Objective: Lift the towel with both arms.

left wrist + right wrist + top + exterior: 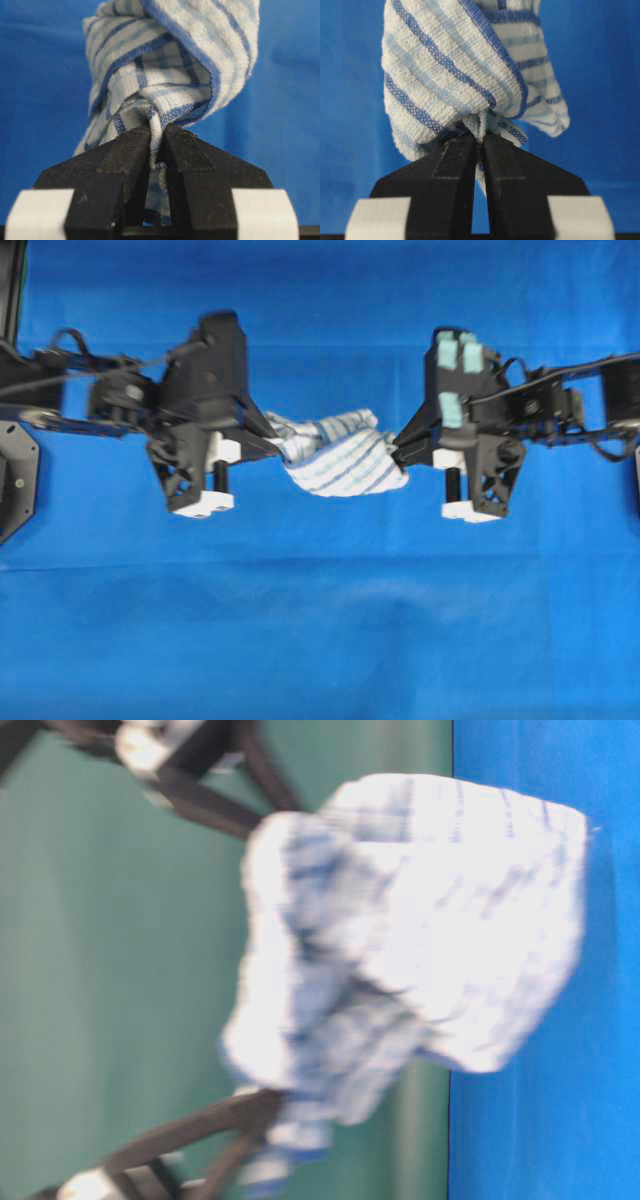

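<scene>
In the overhead view the towel [338, 455] hangs bunched at the middle of the frame, strung between the two claws over the blue bench [320, 620]. Its long axis runs left to right across the picture, from one claw tip to the other, and the loose bulk sags toward the lower right of that span.

The left claw [272, 445] comes in from the left of the frame and is clamped on the towel's left end. In the left wrist view its fingers [127, 160] pinch a gathered fold of cloth, with a strip of fabric running down between them.

The right claw [400, 448], on the arm with teal tape patches [458, 355], comes in from the right and is clamped on the towel's other end. In the right wrist view its fingers [457, 165] stand nearly together on a thin pinch of cloth.

In the blurred table-level view the towel fills mid-frame; nothing there shows whether it touches the bench.
</scene>
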Motion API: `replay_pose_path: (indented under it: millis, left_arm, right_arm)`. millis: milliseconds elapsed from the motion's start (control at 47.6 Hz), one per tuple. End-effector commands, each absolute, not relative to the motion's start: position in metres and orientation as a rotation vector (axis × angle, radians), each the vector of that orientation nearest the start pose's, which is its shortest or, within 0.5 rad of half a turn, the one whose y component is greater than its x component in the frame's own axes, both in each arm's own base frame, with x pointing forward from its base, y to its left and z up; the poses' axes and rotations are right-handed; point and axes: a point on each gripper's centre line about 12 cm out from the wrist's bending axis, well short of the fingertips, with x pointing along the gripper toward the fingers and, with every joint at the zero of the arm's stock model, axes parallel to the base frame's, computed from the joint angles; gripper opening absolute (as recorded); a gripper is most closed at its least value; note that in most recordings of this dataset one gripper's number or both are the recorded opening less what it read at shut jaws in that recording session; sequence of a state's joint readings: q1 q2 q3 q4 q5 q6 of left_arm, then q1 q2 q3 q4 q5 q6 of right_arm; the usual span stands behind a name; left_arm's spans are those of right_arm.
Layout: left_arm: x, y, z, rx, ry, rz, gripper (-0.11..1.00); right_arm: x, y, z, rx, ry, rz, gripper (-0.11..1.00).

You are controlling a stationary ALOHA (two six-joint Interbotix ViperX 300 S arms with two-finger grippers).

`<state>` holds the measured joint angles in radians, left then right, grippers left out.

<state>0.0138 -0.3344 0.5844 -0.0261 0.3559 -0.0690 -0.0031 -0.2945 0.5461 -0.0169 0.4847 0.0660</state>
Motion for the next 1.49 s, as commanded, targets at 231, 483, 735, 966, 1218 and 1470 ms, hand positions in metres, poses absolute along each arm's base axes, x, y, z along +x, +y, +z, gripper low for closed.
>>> replay_pose_path:
  millis: [231, 483, 735, 966, 1218, 1470]
  left_arm:
    - [0.318, 0.003, 0.389, -0.098, 0.461, 0.023, 0.06]
    - [0.309, 0.003, 0.429, -0.095, 0.417, 0.02, 0.06]
    - [0.313, 0.003, 0.426, -0.081, 0.429, 0.019, 0.06]
    - [0.311, 0.003, 0.427, -0.081, 0.414, 0.02, 0.14]
    - [0.312, 0.004, 0.43, -0.081, 0.383, 0.019, 0.81]
    - [0.311, 0.004, 0.429, -0.081, 0.383, 0.019, 0.92]
  right_arm:
    - [0.331, -0.006, 0.378, 0.013, 0.606, -0.044, 0.06]
    - [0.319, -0.006, 0.422, 0.02, 0.56, -0.048, 0.06]
    - [0.324, -0.005, 0.416, 0.02, 0.583, -0.047, 0.06]
    - [0.324, -0.005, 0.417, 0.014, 0.579, -0.045, 0.06]
    - [0.324, -0.005, 0.415, 0.015, 0.58, -0.045, 0.28]
    - [0.324, -0.008, 0.414, -0.014, 0.584, -0.064, 0.68]
